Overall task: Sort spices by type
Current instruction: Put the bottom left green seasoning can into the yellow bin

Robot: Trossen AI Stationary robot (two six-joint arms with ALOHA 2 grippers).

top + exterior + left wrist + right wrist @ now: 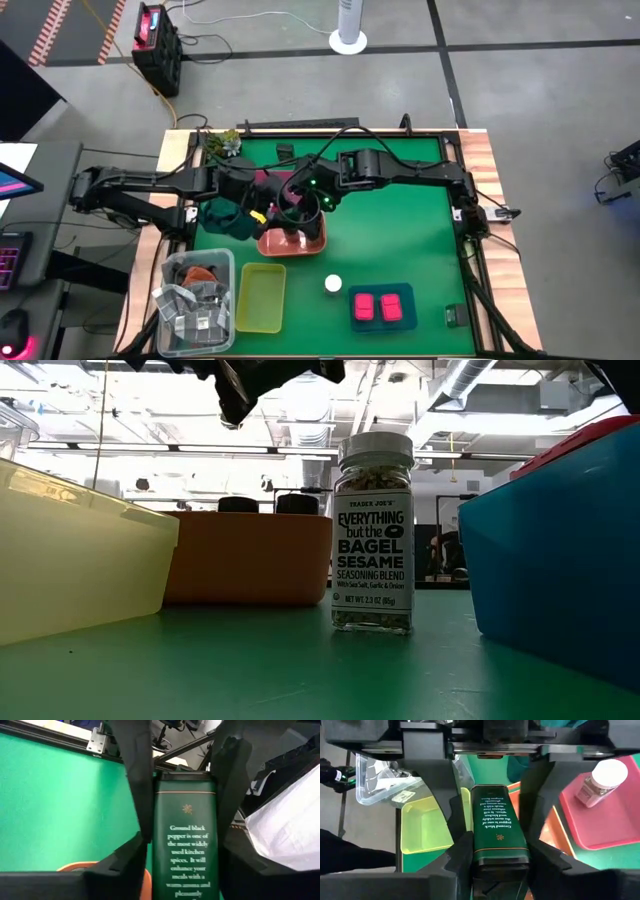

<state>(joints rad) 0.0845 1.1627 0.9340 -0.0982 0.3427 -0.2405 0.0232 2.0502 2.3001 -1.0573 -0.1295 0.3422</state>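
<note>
Above the orange tray, both tools, left tool and right tool, pinch one dark pepper tin mid-handover, at worktop centre.

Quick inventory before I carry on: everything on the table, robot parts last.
dark green metal pepper tin: 1, dark green, above the orange plastic tray.
white-capped round jar: 1, on the green mat beside the blue tray.
second white-capped jar: 1, on a pink tray under the arms.
bright pink boxes: 2, side by side on the blue tray.
yellow-green plastic tray: 1, empty, beside the bin.
teal cloth item: 1, under the left arm.
clear plastic bin of grey packets: 1, left of the yellow-green tray.
small potted plant: 1, green, table edge.
left claw, right claw: both shut on the pepper tin.
</note>
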